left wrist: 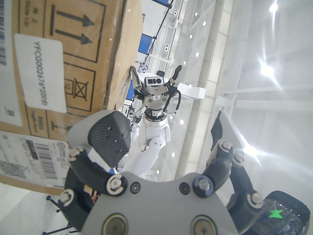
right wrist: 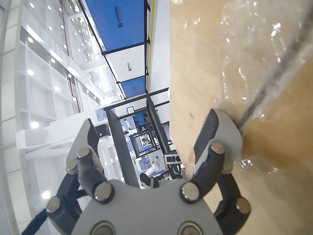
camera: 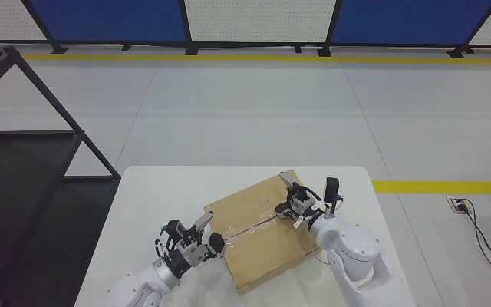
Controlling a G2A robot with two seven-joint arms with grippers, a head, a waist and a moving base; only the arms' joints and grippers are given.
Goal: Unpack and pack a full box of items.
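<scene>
Closest to me, the left gripper sits at the middle of the left side of the cardboard box. Its fingers are spread apart and hold nothing, and one pad is just beside the box's side wall, which carries white labels. The box itself is closed and lies skewed on the white table, with a taped seam running across its top flaps. Past it, at the box's far right corner, I see the right gripper with its fingers also wide apart. One finger rests against the cardboard by the crinkled clear tape, while the other stands free of the box. From the left wrist, that gripper appears beyond the box's edge. Left of the box and off the table stands a black rack. Far behind the box a yellow floor line runs in front of blue and white partition panels.
</scene>
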